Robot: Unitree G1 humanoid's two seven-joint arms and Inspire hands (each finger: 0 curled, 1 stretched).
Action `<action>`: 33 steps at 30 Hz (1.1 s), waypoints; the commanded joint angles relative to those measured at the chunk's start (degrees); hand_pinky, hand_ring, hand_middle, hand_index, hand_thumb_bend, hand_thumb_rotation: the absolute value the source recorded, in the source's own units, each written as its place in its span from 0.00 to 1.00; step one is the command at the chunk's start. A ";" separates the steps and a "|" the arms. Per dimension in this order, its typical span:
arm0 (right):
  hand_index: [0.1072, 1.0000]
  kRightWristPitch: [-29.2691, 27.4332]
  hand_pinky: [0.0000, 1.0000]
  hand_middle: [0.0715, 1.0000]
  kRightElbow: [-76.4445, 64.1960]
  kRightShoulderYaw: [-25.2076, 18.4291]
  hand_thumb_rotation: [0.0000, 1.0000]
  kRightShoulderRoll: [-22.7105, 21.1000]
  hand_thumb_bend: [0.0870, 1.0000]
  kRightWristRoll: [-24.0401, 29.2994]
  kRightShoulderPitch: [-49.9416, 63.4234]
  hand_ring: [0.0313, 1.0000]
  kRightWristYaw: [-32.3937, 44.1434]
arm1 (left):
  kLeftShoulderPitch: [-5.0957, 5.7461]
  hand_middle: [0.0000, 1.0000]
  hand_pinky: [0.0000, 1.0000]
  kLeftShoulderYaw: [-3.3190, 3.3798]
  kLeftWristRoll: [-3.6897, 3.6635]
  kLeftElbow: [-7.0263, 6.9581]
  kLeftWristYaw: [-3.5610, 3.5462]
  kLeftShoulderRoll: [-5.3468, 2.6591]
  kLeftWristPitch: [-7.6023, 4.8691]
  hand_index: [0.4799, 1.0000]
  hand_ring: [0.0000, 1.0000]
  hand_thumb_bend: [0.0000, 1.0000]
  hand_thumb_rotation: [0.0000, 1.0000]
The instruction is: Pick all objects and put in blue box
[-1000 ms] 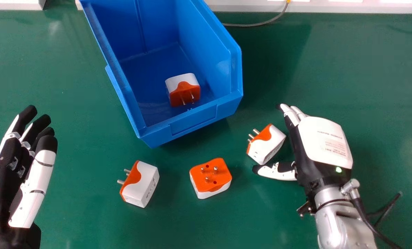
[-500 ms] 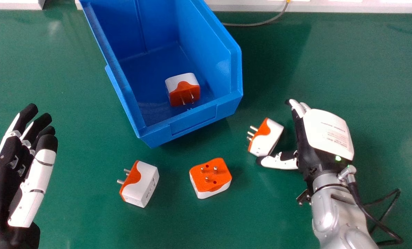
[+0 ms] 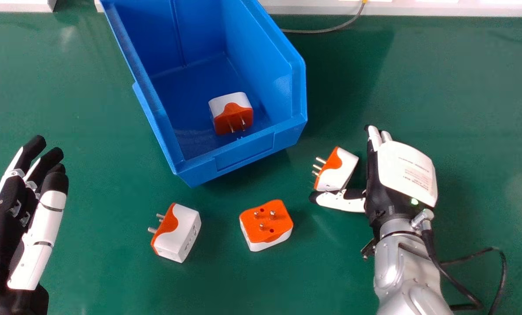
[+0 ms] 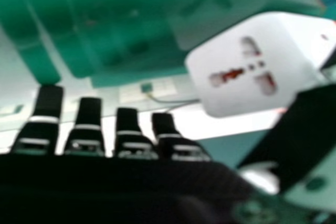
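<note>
My right hand's fingers (image 3: 375,138) were extended and gripping nothing, with the nearest plug adapter (image 3: 336,170) on the worktop (image 3: 475,109) between them and the thumb (image 3: 340,201). The thumb sat so close to the adapter's near end that I judged an uneven squeeze could spin it or shove it away. Farther left, the blue box (image 3: 243,159) held one adapter (image 3: 230,111); a low carry could clip its near wall. Two more adapters (image 3: 267,225) (image 3: 178,234) lay near, left of my hand, where a careless wrist sweep might knock them. The left hand (image 3: 37,236) was idle at the left, its fingers relaxed.
</note>
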 commanded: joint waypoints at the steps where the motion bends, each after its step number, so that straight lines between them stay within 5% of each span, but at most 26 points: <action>1: 0.92 0.71 0.80 0.94 -0.44 0.78 0.53 0.11 0.77 0.45 -0.57 0.91 1.28 | 0.49 0.89 0.94 0.39 -0.40 -1.54 0.16 0.08 -0.17 0.82 0.90 0.46 0.62; 8: 0.92 0.87 0.80 0.94 -0.20 2.21 0.54 0.00 0.77 0.59 -0.86 0.90 1.83 | 0.39 0.89 0.93 0.22 -0.01 -1.42 0.23 0.00 -0.88 0.82 0.90 0.46 0.62; 12: 0.91 0.85 0.80 0.93 0.87 2.91 0.53 -0.23 0.77 0.35 -1.33 0.90 1.83 | 0.81 0.89 0.92 0.15 -0.49 -2.28 0.44 -0.09 0.22 0.82 0.90 0.47 0.62; 16: 0.90 0.92 0.79 0.93 1.29 3.03 0.51 -0.47 0.76 0.92 -1.78 0.89 2.59 | 1.14 0.89 0.92 0.18 -0.01 -2.97 0.81 -0.04 0.63 0.82 0.89 0.47 0.62; 26: 0.83 -1.76 0.74 0.86 2.21 2.41 0.37 -1.72 0.73 2.93 -2.41 0.83 2.71 | 1.05 0.89 0.91 0.33 -0.71 -2.98 0.67 0.05 1.02 0.81 0.89 0.48 0.61; 29: 0.79 -2.81 0.71 0.82 2.55 2.41 0.29 -2.20 0.70 3.40 -2.67 0.80 2.60 | 0.99 0.88 0.92 0.38 -0.66 -2.58 0.34 0.08 0.28 0.81 0.89 0.48 0.60; 33: 0.75 -5.41 0.68 0.79 3.53 2.38 0.23 -2.96 0.69 3.99 -3.01 0.76 1.73 | 1.49 0.88 0.91 0.25 -0.63 -3.88 0.73 -0.14 1.14 0.81 0.89 0.47 0.60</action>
